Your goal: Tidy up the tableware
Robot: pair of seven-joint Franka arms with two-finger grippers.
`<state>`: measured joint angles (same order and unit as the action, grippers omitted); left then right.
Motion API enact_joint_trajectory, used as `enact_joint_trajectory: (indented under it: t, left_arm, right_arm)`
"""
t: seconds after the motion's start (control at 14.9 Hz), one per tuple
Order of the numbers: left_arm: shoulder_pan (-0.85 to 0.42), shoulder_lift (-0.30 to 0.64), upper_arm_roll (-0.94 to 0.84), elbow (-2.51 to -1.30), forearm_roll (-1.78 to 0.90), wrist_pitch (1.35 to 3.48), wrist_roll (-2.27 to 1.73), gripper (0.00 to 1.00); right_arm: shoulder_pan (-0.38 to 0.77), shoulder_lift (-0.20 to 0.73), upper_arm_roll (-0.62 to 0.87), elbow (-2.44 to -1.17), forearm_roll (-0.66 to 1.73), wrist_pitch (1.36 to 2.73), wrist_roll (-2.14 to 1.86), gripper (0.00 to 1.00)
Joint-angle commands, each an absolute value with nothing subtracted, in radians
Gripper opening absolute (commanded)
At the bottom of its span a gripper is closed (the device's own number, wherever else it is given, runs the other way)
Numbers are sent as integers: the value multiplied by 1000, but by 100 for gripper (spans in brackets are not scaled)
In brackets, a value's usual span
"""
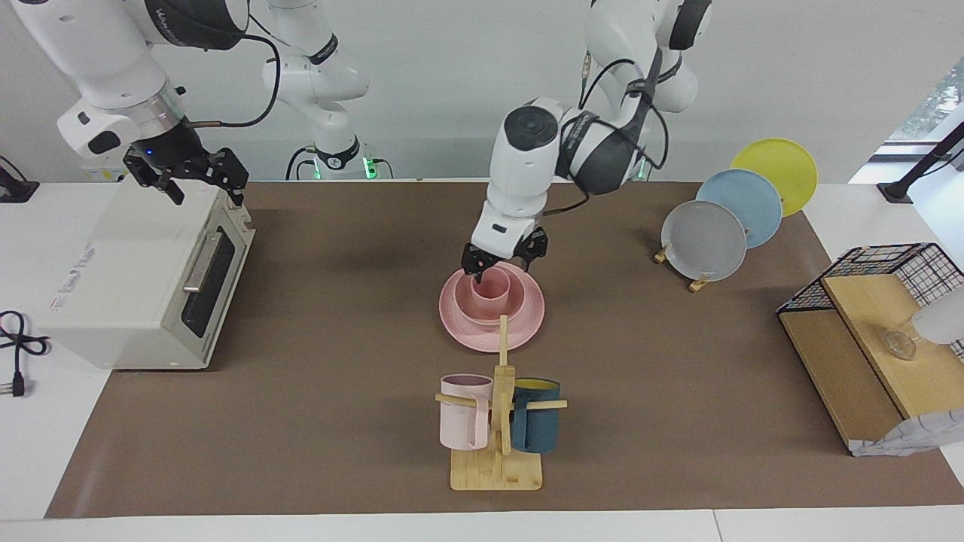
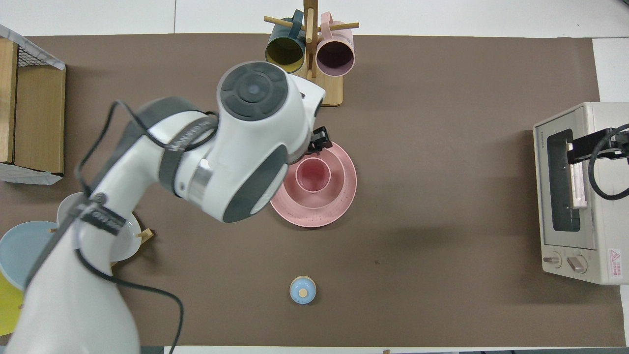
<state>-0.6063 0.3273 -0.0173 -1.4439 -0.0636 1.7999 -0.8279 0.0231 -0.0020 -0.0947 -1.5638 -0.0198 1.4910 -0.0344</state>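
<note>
The pale pink plate [image 1: 527,320] lies mid-table, with the pink bowl [image 1: 512,301] on it and the small pink cup [image 1: 489,290] upright in the bowl. The stack also shows in the overhead view: plate [image 2: 314,216], bowl [image 2: 339,169], cup [image 2: 312,176]. My left gripper [image 1: 503,263] is open and empty, above the stack, clear of the cup. In the overhead view the arm hides most of it [image 2: 318,140]. My right gripper [image 1: 197,181] waits open above the toaster oven [image 1: 143,278].
A wooden mug rack [image 1: 497,467] with a pink mug [image 1: 463,410] and a teal mug [image 1: 536,421] stands farther from the robots than the stack. Grey, blue and yellow plates [image 1: 704,239] stand in a rack, and a wire shelf [image 1: 881,331] is at the left arm's end. A small blue knob [image 2: 302,290] sits nearer the robots.
</note>
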Motion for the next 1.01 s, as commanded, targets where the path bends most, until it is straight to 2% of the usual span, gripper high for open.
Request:
enact_joint_trajectory:
  t: [0.0, 0.34, 0.6, 0.67, 0.94]
  left_arm:
    - [-468, 204, -20, -1486, -55, 1695, -686, 100]
    - [-192, 74, -20, -1528, -55, 1517, -254, 100]
    - [-147, -61, -20, -1750, -55, 1655, -229, 100]
    - [-143, -70, -18, -1762, -54, 1682, -209, 100]
    - [-121, -35, -15, -1636, 0, 1590, -175, 100]
  right_arm:
    - [-9, 2, -63, -1557, -17, 1485, -63, 100]
    - [-8, 3, -66, -1557, -17, 1483, -63, 100]
    - [-8, 9, -66, -1532, -17, 1471, -61, 100]
    - [-8, 11, -66, -1531, -17, 1468, -61, 100]
    - [-8, 8, -74, -1536, -9, 1463, -55, 100]
